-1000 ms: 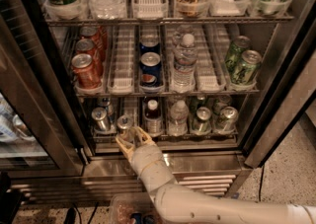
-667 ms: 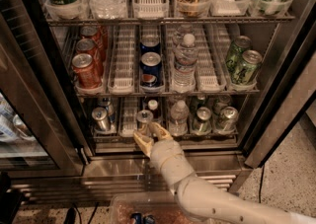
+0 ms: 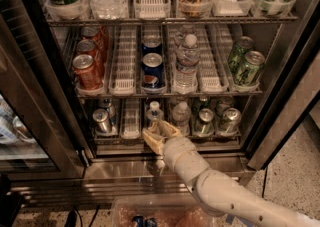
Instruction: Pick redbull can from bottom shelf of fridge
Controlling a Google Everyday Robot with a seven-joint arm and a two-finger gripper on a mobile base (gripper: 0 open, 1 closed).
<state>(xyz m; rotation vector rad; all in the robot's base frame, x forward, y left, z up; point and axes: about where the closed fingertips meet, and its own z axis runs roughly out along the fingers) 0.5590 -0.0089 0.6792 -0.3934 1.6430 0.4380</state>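
Redbull can (image 3: 154, 114) rises between my fingers (image 3: 149, 141), which clench its lower half; my gripper (image 3: 159, 131) sits at the front lip of the bottom shelf (image 3: 131, 126). Held this low, the can may tilt or slip as I pull back. Its base could catch the lip just beneath my fingers, and the water bottle (image 3: 181, 116) just right of them could topple.

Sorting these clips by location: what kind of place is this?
Probably an office pantry or shop: a glass-door drinks fridge, racks stocked with cola cans and water bottles, speckled floor. The gripper is at the bottom shelf.
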